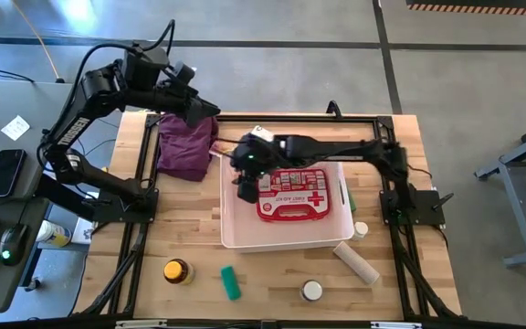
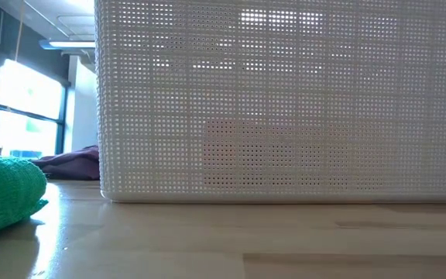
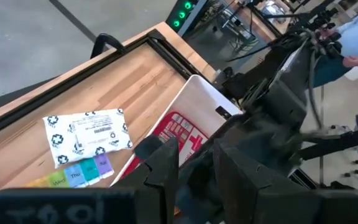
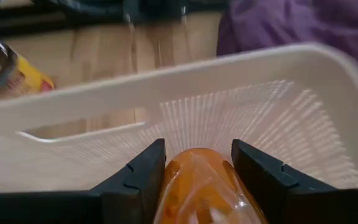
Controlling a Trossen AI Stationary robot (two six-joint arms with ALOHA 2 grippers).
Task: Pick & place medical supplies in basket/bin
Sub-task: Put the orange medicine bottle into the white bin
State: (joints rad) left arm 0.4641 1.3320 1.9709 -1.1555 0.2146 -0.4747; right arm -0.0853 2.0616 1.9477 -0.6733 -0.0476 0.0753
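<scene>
While the right gripper (image 4: 194,168) holds its two dark fingers clamped on a translucent amber plastic bottle (image 4: 197,186) just inside the white slotted plastic basket (image 1: 245,233) beside the red first-aid pouch (image 1: 292,194), letting go early could bounce it out.

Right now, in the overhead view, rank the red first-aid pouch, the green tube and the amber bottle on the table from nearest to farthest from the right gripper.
From the right gripper, over the basket's left end:
1. Red first-aid pouch, beside it in the basket.
2. Green tube, on the table's front edge.
3. Amber bottle, front left, slightly farther.
</scene>
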